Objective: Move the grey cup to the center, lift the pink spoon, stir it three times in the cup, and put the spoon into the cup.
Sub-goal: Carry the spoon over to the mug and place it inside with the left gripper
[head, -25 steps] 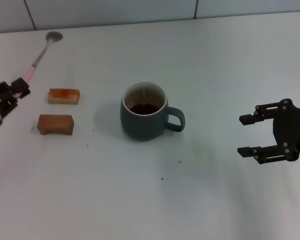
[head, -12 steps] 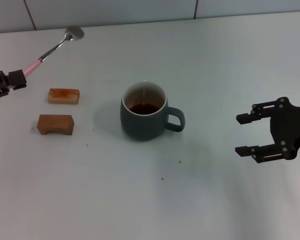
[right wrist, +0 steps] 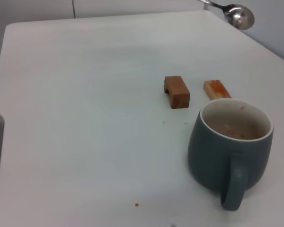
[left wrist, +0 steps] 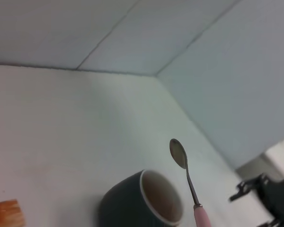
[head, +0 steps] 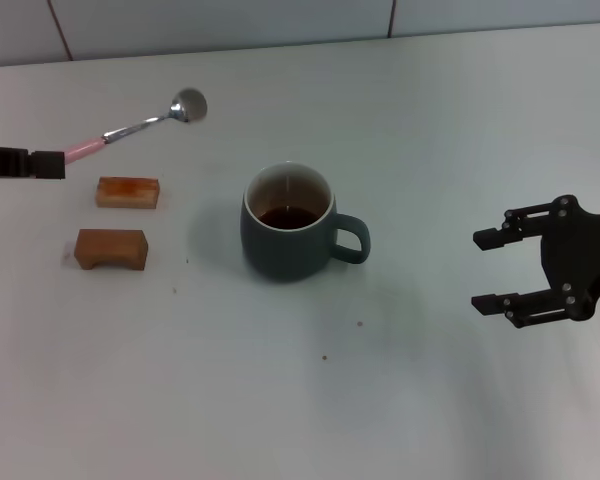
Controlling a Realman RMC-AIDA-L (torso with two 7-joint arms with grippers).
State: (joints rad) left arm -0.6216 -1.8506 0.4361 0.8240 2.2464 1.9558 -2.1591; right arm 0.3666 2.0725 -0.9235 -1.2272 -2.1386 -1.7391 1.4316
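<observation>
The left gripper (head: 42, 163), at the left edge of the head view, is closed on the pale pink handle end of the slim pink spoon (head: 145, 125) with its grey metal stem and bowl. The spoon is held in the air, roughly level, bowl pointing towards the middle of the table, probably so it can be carried over the mug and tipped in.

The rounded dark blue-grey ceramic grey cup (head: 288, 236) with cream inside, loop handle and dark brown liquid stands upright about mid-table, handle turned to the robot's right. The centring step looks done; stirring not yet begun.

The right gripper (head: 502, 270) hangs well to the right of the cup, jaws wide apart and holding nothing, apparently parked out of the way.

Two small brown wooden blocks (head: 127, 192) (head: 111, 249) sit left of the cup, under and near the spoon, apart from each other.

The plain white table (head: 400, 400) has a few tiny dark specks in front of the cup. A pale tiled wall (head: 220, 20) with thin dark seams rises behind.
</observation>
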